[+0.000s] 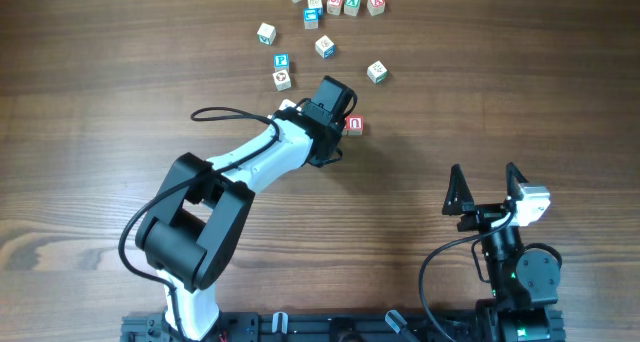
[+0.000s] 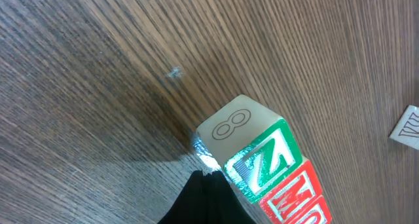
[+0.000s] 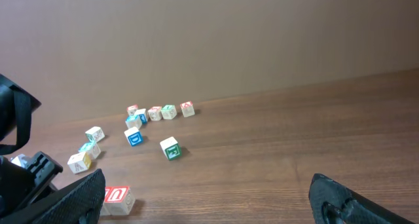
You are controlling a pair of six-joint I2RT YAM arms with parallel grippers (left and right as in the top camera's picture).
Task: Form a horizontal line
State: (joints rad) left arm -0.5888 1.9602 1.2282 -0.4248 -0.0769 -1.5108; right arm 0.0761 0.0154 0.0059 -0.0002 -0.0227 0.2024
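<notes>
In the left wrist view, the three pale cubes touch in a row: the green "N" cube [image 2: 262, 162] with an "8" on top, the red "M" cube [image 2: 294, 198], and a third red cube [image 2: 319, 217] cut off by the frame edge. My left gripper [image 2: 204, 185] shows as one black wedge, shut, with its tip against the "N" cube's side. From overhead, the left gripper [image 1: 332, 110] covers the row, and only the red arch-letter cube [image 1: 354, 125] shows. That cube also shows in the right wrist view [image 3: 116, 199]. My right gripper [image 1: 484, 177] is open and empty at the front right [image 3: 209, 207].
Several other cubes lie at the far side: a short row [image 1: 334, 4], a blue "P" cube [image 1: 281, 61], a green-faced cube [image 1: 377, 72] and others around [image 1: 325, 47]. A white cube [image 2: 409, 126] lies at the left wrist view's right edge. The right arm's base [image 1: 520, 272] sits at the front right.
</notes>
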